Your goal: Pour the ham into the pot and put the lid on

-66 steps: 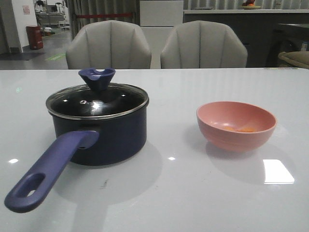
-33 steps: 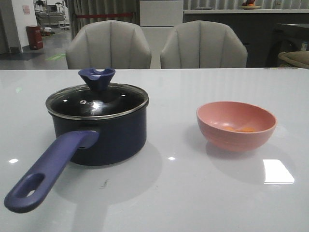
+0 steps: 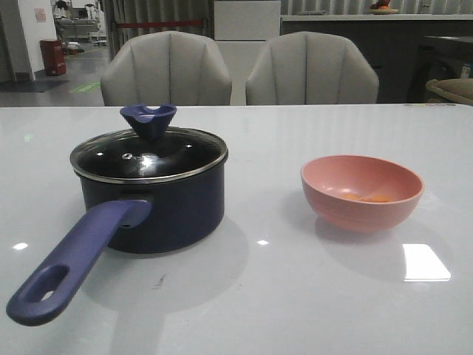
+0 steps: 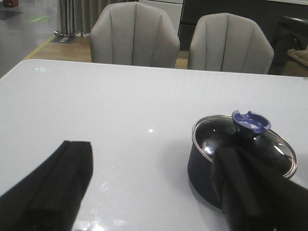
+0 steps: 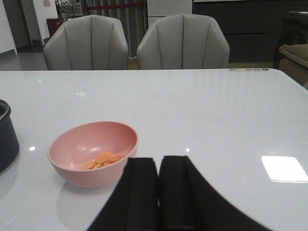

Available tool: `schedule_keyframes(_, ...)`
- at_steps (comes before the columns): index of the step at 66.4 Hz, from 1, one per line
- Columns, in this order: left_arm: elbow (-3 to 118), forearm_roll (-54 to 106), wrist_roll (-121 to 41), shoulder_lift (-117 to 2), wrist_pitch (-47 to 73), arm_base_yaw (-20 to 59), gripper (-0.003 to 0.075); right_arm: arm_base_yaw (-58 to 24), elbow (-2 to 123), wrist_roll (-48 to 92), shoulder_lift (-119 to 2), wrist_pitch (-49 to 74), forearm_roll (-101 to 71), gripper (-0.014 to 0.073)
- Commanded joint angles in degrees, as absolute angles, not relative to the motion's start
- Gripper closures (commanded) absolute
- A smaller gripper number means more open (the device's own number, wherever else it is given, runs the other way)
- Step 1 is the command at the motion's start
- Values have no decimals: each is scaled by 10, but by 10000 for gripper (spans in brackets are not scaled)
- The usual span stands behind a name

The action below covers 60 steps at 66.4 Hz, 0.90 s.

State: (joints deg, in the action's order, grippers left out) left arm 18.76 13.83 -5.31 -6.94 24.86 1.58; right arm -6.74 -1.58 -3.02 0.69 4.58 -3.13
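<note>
A few thin orange ham (image 5: 102, 160) bits lie in the bottom of the pink bowl (image 3: 361, 192), which stands on the white table (image 3: 295, 296) to my right side, well apart from the pot (image 3: 151, 200). Nothing about them differs from a second ago: across the three front pictures the bowl, the ham and the pot sit where they sat, and only the pot's long handle (image 3: 70, 262) shows a hair's shift at its near end, too slight for me to call a move.

The pot stands to my left, dark navy, its purple-blue handle with the oval hole pointing toward me and to the left. The lid (image 3: 148, 154) rests on the pot, its steel rim seated all the way round, the flared knob (image 3: 148, 120) upright on top.

My left gripper (image 4: 154, 192) hangs above the table with its fingers (image 4: 57, 187) spread wide apart, holding nothing; the pot and lid show just behind one finger in that wrist view. My right gripper (image 5: 159, 192) has its two fingers (image 5: 139, 192) pressed close together with only a thin slit between, empty, and the bowl sits just beyond them. Neither gripper shows in the front view.

Two grey chairs (image 3: 166, 70) stand behind the table's far edge. I can read no writing or brand on the pot, lid or bowl.
</note>
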Motion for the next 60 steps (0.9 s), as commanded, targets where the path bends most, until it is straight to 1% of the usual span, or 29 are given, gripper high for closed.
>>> schedule_keyframes(1,196,157,-50,-80,198,15,136,-68,-13,-29,17,0,-25,452)
schedule_keyframes(10,201,157,-50,-88,204,15,136,-68,-13,-29,17,0,-25,452)
schedule_keyframes(24,255,157,-50,-162,255,15,134,-68,-13,-29,17,0,-25,452)
schedule_keyframes(44,346,152,-50,-324,293,15,134,-68,-13,-29,17,0,-25,452)
schedule_keyframes(60,456,162,-50,-482,348,15,134,-68,-13,-29,17,0,-25,452)
